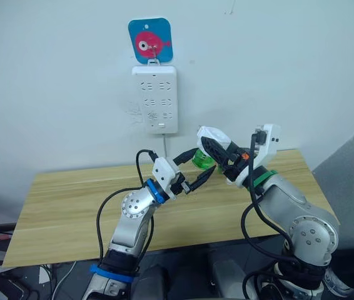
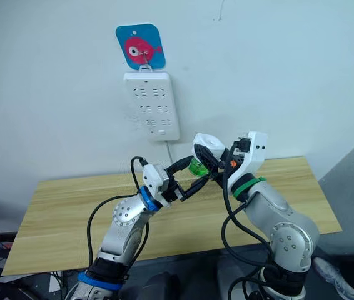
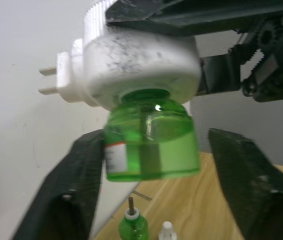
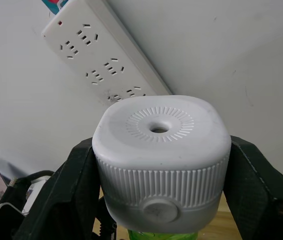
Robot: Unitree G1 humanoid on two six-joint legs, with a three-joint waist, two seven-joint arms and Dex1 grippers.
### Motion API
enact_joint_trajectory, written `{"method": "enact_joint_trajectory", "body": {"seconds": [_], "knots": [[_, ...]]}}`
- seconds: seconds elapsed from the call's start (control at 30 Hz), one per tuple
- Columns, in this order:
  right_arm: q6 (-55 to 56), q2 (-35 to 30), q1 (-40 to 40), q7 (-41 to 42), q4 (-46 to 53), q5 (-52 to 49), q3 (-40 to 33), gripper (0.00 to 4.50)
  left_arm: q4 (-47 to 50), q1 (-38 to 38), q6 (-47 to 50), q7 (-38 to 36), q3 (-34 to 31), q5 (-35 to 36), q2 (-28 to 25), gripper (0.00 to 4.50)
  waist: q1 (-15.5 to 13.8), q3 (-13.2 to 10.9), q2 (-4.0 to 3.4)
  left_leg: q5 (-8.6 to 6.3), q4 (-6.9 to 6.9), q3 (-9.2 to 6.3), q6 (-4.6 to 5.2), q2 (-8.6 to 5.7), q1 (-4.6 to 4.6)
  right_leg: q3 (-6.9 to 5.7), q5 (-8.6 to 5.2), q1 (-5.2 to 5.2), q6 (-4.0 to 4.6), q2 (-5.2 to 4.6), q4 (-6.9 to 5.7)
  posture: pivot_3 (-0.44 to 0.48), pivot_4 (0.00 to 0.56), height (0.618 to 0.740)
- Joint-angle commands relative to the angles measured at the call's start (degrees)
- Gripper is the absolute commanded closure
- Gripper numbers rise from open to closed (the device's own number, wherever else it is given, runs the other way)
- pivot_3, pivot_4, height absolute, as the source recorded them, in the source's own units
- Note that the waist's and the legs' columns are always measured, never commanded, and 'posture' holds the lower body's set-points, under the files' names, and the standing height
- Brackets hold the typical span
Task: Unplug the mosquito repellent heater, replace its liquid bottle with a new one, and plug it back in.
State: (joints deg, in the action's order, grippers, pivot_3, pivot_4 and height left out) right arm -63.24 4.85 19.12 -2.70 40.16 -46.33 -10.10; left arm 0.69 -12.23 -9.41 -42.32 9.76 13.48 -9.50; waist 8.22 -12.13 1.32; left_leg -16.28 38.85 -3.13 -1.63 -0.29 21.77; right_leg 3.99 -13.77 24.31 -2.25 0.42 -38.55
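Right end effector (image 4: pixel 156 200) clamps the mosquito repellent heater (image 4: pixel 160 160); left end effector (image 3: pixel 156 185) spread around its green bottle (image 3: pixel 151 145); one more bottle and a small white cap on the desk (image 1: pixel 70 206).

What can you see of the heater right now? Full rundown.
The heater is a white rounded plastic unit, scuffed grey underneath, with a vented round top around a centre hole, a ribbed side band and a round button. Two metal prongs stick out bare, so it is unplugged. The right gripper clamps its sides, holding it in the air in front of the power strip. A green bottle still hangs from its underside, between the left gripper's open fingers.
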Motion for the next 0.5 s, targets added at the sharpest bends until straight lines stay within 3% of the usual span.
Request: {"method": "enact_joint_trajectory", "body": {"seconds": [0.03,0.17,0.3,0.5], "knots": [[2.16,-1.53,1.27,-0.38,2.56,-2.07,-0.68,1.51,4.44,2.05,4.35,0.1,-1.78,2.51,-2.61,0.03,0.04,0.0,0.0,0.0,0.0,0.0,0.0,0.01,0.0,0.0,0.0,0.0,0.0,0.0,0.0,-0.166,0.176,0.74],[2.35,-6.63,1.77,0.61,4.16,-1.7,-0.13,1.51,9.32,4.12,8.32,2.06,-5.98,4.51,-6.49,0.0,0.03,-0.02,-0.02,0.0,-0.01,-0.01,0.0,0.02,0.02,0.0,0.0,0.04,-0.01,0.01,0.01,-0.168,0.177,0.74],[2.25,-16.1,3.62,4.2,6.28,0.49,2.72,1.51,12.37,3.91,10.06,7.22,-14.01,4.4,-10.38,0.0,-0.03,-0.04,-0.02,0.0,-0.01,0.01,0.0,0.03,0.05,0.0,0.0,0.06,-0.01,0.0,0.06,-0.145,0.181,0.74],[3.42,-25.32,6.05,8.17,7.73,4.2,9.56,1.51,5.51,-2.79,11.79,6.14,-18.48,5.07,-15.54,0.0,-0.29,-0.05,-0.01,0.0,-0.03,0.05,0.0,0.02,0.06,-0.14,-0.01,0.03,-0.01,0.02,0.15,-0.129,0.183,0.74]]}}
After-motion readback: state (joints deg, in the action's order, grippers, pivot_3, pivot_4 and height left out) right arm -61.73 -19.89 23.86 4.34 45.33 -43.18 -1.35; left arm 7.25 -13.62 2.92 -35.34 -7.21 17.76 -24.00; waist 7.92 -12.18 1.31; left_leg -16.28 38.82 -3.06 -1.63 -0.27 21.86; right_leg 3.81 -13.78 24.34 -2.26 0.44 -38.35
